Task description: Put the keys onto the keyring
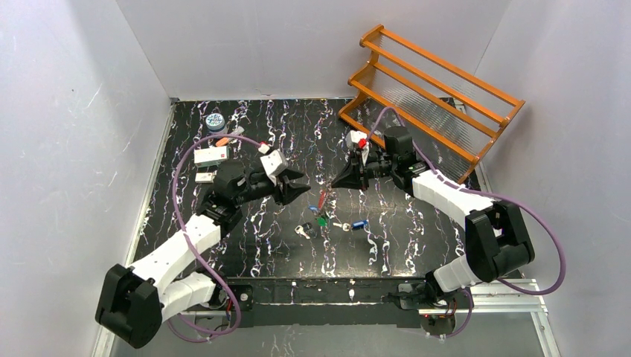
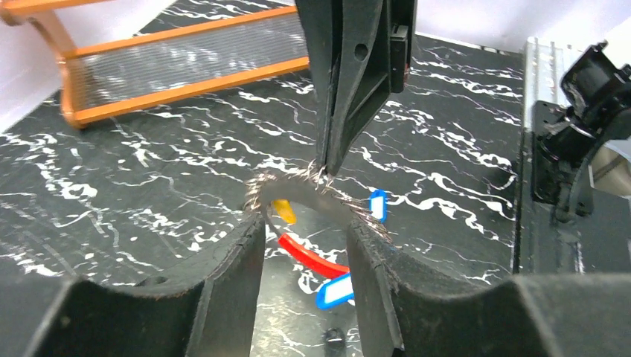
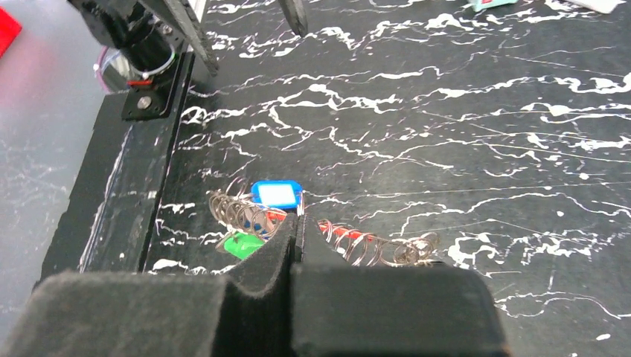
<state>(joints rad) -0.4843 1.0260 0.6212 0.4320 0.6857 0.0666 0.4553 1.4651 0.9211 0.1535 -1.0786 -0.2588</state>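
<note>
White walls (image 1: 245, 44) close me in on three sides — plain, evenly lit. My work surface is a black tabletop (image 1: 417, 245) veined with white like marble, and an orange wooden rack (image 1: 439, 104) stands askew at its far right corner.

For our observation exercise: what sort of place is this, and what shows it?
Probably a robotics lab test cell: white walls enclose a black marbled table, with the left arm and right arm bolted at its edge.

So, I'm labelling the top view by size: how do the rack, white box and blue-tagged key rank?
1. rack, by far the largest
2. white box
3. blue-tagged key, smallest
</note>
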